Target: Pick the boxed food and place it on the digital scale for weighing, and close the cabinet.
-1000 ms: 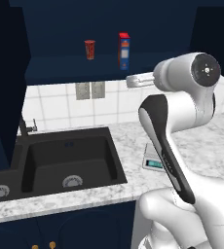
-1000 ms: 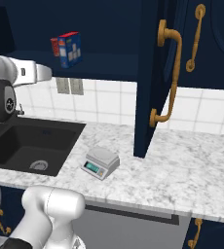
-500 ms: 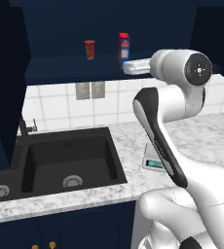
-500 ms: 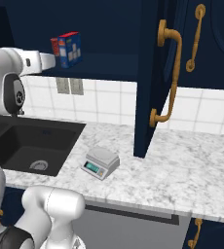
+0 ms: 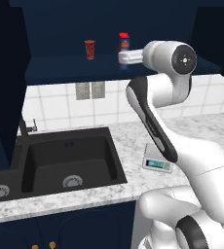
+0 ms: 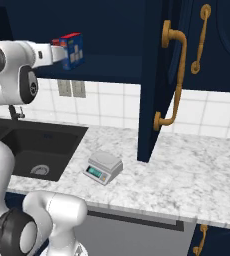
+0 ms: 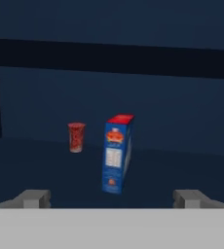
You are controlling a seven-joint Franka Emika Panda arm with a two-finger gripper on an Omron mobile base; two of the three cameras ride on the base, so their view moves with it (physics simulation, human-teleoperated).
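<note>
I have the gripper raised to the open cabinet, fingers spread wide and holding nothing. The box stands upright on the shelf straight ahead of them, centred between the tips but not yet between them, its blue narrow side facing me. A red cup stands just beside it. The scale sits on the marble counter, right of the sink.

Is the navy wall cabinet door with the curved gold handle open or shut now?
Open. The navy wall cabinet door stands swung out edge-on over the counter, leaving the shelf with the red-and-blue boxed food exposed.
</note>
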